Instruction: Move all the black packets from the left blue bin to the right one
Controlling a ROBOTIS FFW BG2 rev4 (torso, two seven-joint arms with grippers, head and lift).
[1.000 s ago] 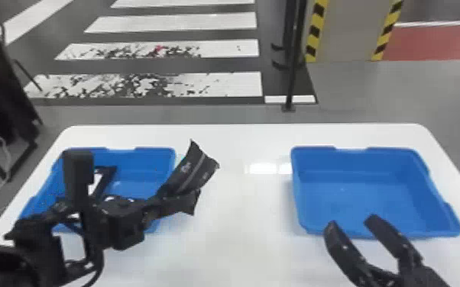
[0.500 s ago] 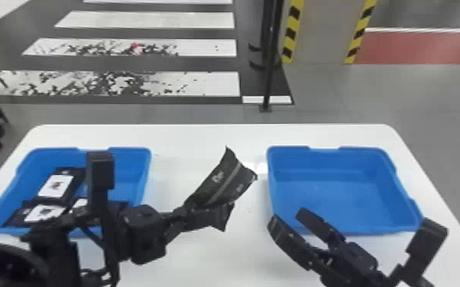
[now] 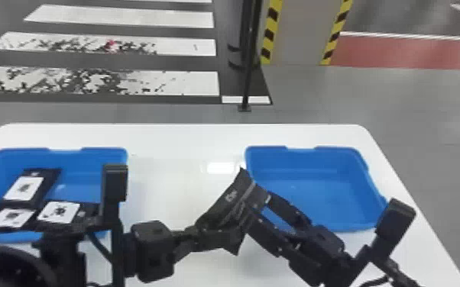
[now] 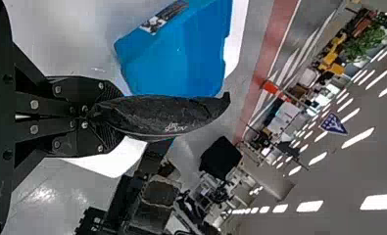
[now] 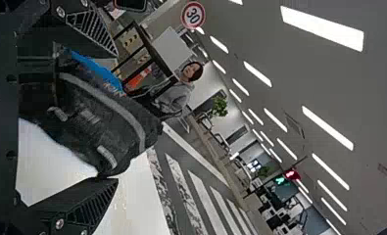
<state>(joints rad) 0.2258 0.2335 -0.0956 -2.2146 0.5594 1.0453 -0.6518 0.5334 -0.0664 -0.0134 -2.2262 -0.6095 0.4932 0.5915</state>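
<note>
Over the surface's [image 3: 187,139] middle, the left tool [image 3: 212,233] grips a black packet [image 3: 231,198]; the right tool [image 3: 259,206] stands open around it by the right bin's [image 3: 302,171] left side. Three packets [image 3: 25,187] lie in the left bin [image 3: 82,164].

A hand could pass along the far edge of the table [image 3: 187,133], behind left bin [image 3: 65,155] and right bin [image 3: 302,154]; between their near corners, left gripper [image 3: 223,237], black packet [image 3: 233,198] and right gripper [image 3: 260,210] block the way.
</note>
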